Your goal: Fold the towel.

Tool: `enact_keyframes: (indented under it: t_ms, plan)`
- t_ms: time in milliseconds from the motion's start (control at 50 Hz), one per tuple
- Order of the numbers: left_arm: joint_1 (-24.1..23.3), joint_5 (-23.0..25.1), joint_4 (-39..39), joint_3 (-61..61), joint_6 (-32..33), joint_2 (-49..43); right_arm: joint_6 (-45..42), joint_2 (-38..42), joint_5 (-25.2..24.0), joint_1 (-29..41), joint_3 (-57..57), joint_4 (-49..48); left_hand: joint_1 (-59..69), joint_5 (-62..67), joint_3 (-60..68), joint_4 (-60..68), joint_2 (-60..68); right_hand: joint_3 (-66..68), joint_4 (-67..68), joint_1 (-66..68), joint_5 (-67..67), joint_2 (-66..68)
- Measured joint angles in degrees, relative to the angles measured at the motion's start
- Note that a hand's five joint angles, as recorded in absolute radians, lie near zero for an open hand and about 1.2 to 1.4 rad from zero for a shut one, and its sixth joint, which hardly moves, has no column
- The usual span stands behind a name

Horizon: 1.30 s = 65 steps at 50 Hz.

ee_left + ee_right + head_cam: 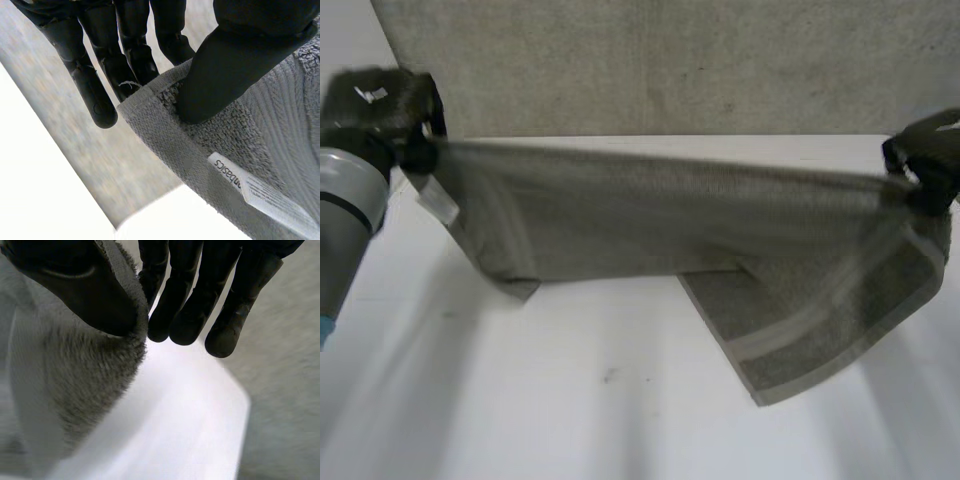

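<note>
A grey towel (660,225) hangs stretched between my two hands above the white table (570,400), its lower part trailing onto the table at the right. My left hand (405,115) pinches the towel's left top corner; in the left wrist view the thumb (235,65) presses the towel (280,140) against the fingers (95,95), beside a white label (260,195). My right hand (930,160) pinches the right top corner; in the right wrist view the thumb (85,290) clamps the towel (75,375) edge against the fingers (190,315).
A grey wall (670,60) rises behind the table's far edge. Bare table surface lies in front of the towel and under it at the left. The left arm (345,220) reaches in at the left.
</note>
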Motion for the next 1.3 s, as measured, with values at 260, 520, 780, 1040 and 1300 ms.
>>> enact_keyframes:
  t_ms: [260, 520, 780, 1040, 1300]
  plan:
    - [-1.20, 0.06, -1.42, 8.25, 0.36, -17.26, -2.82, 15.68, -0.86, 2.96, -9.91, -5.80, 0.27, 0.09, 0.00, 0.00, 0.00, 0.00, 0.00, 0.00, 0.49, 0.00]
    - [-1.40, -0.39, 12.29, 33.54, -3.80, -22.46, 8.17, 18.48, -0.14, 7.37, -25.56, -43.29, 0.29, 0.05, 0.01, 0.01, 0.01, 0.00, 0.00, 0.05, 0.51, 0.00]
    - [0.49, 4.25, 14.76, 23.63, -8.26, -18.47, 17.69, 13.60, -5.80, 7.76, -14.74, -29.42, 0.29, 0.10, 0.02, 0.01, 0.01, 0.00, 0.00, 0.05, 0.70, 0.00]
    - [3.46, 9.61, 13.40, -2.06, -6.50, -18.84, -0.86, 18.93, -14.26, 7.90, 8.01, -17.48, 0.29, 0.21, 0.06, 0.02, 0.04, -1.24, -1.06, -0.91, -0.46, -1.13]
    - [5.70, 9.60, 17.02, -8.84, 1.05, -17.47, 6.17, 18.16, -12.23, 6.81, 22.48, -30.87, 0.29, 0.22, 0.06, 0.02, 0.04, -29.06, -28.99, -28.88, -29.39, -28.40]
